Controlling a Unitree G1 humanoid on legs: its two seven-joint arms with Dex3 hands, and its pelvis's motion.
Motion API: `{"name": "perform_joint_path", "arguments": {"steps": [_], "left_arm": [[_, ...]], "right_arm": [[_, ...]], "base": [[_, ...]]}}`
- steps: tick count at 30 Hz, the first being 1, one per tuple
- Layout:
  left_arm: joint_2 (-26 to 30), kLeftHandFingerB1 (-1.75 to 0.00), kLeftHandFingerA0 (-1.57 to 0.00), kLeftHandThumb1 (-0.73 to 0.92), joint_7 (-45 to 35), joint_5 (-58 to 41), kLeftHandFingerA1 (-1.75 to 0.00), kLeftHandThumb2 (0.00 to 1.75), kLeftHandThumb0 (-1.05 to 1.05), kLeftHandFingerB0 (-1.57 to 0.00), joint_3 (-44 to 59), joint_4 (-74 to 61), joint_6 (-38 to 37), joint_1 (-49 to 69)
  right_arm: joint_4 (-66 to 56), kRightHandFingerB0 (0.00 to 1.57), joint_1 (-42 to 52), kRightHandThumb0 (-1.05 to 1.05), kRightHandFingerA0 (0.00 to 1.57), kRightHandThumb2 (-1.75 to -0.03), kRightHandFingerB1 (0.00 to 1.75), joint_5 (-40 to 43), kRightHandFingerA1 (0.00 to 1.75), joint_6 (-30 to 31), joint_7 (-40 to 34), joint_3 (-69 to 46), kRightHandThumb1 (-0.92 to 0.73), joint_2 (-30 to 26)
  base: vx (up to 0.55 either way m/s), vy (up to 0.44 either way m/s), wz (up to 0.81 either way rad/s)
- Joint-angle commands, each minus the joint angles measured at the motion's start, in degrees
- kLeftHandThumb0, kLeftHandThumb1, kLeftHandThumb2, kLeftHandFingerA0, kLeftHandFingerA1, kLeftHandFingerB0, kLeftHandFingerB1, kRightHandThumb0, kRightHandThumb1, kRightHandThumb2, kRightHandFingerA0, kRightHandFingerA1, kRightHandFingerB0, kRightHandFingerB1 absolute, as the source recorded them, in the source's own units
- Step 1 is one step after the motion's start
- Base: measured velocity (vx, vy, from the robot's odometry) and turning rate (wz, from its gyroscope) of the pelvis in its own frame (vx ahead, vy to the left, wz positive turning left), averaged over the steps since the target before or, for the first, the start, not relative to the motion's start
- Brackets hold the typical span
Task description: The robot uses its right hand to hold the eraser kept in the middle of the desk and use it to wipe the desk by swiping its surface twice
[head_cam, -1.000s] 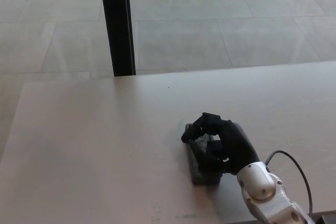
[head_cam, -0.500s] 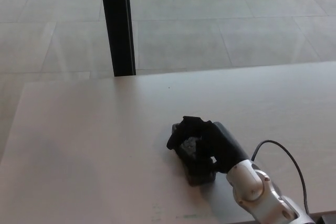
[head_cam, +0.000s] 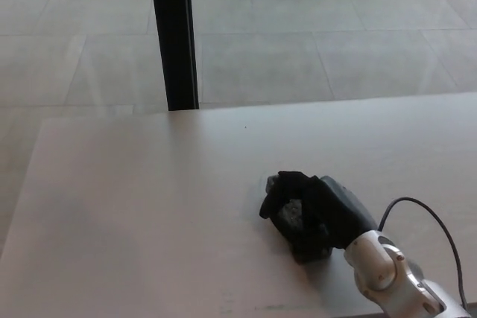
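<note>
Floor (head_cam: 335,27): pale grey tiles in large slabs with thin joint lines, filling the upper part of the head view beyond the far edge of the desk; soft light patches lie across it

Desk (head_cam: 134,214): broad, pale, matte top filling the lower part of the view; far edge runs almost level across the picture, left edge slants inward toward the top; one tiny dark speck near the far edge, faint marks near the front edge

Post (head_cam: 174,35): black, upright, square-sided; rises from behind the far edge of the desk, left of centre, and leaves the view at the top

Right arm (head_cam: 391,281): silver-white wrist and forearm casing entering from the lower right corner; lies low over the desk and angles toward the centre

Cable (head_cam: 432,229): thin, black; arches up from the wrist and curves down toward the right edge of the picture

Right hand (head_cam: 317,210): black, thumb and thick fingers curled; clenched around the eraser, knuckles toward the upper left; placed right of centre on the near half of the desk; casts a soft shadow beneath

Eraser (head_cam: 292,214): small dark block, mostly covered by the fingers; a greyish face shows between them; rests on the desk surface under the hand, right of centre

Left hand: outside the view
</note>
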Motion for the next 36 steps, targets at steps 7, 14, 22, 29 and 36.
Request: {"name": "perform_joint_path", "arguments": {"steps": [7,14,22,29,36], "left_arm": [[1.0,-0.69,-0.77,0.57,0.2,-1.1,-0.82,0.99,-0.45,-0.55,0.5,0.4,0.1,0.1],[0.9,-0.69,-0.78,0.57,0.7,-1.4,-0.83,0.99,-0.47,-0.54,0.9,-1.4,1.1,0.9],[1.2,-0.61,-0.73,0.79,0.3,-0.8,-0.74,0.63,-0.47,-0.58,0.6,0.0,-0.2,0.7],[1.7,-0.68,-0.76,0.58,0.3,-1.3,-0.82,1.00,-0.47,-0.53,1.0,-0.4,0.9,0.2],[1.6,-0.61,-0.74,0.79,0.6,-0.5,-0.74,0.63,-0.49,-0.58,0.2,-1.2,0.5,0.4]], "right_arm": [[6.4,0.78,6.7,-0.38,0.90,-0.91,1.54,2.4,1.75,3.8,1.2,-8.7,-0.68,-7.0],[10.2,0.71,6.6,-0.36,1.03,-0.91,1.71,6.5,1.75,3.2,2.1,-17.5,-0.62,-10.5],[12.2,0.67,7.4,-0.32,0.98,-0.90,1.62,7.0,1.75,4.4,4.3,-21.9,-0.62,-16.3],[13.6,0.69,6.9,-0.26,0.96,-0.96,1.60,8.9,1.75,4.7,3.4,-24.2,-0.54,-17.3],[11.4,0.63,6.6,-0.33,0.92,-0.72,1.61,8.4,1.75,4.7,4.9,-22.4,-0.69,-15.2]], "base": [[0.00,0.000,0.00],[0.00,0.000,0.00],[0.00,0.000,0.00],[0.00,0.000,0.00],[0.00,0.000,0.00]]}}
